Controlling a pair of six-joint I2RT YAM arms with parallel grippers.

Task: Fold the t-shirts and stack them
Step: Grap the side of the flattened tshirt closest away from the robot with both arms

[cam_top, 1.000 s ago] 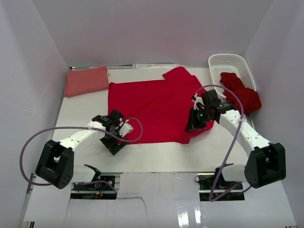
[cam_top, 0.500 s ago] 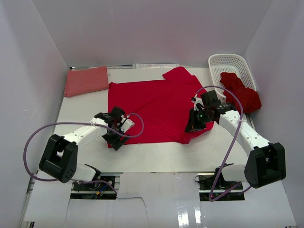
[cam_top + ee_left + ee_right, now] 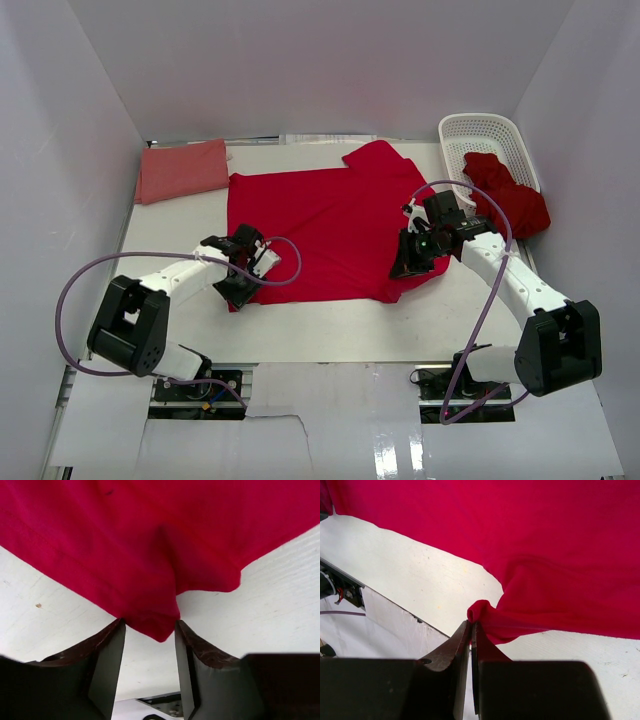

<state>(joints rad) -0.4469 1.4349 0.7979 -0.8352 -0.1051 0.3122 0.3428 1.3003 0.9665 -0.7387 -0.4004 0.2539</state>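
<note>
Left of the white lattice basket [image 3: 470,135] a crimson t-shirt [image 3: 320,225] is laid flat, its near hem corner closer to the basket pinched in the clenched right gripper [image 3: 471,625] and the farther one straddled by the left gripper [image 3: 149,625], jaws parted, presumably so both can be lifted for folding.

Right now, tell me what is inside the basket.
A crumpled red shirt fills the basket's near end and spills over its rim. The far end shows bare lattice. Anything under the shirt is covered.
</note>
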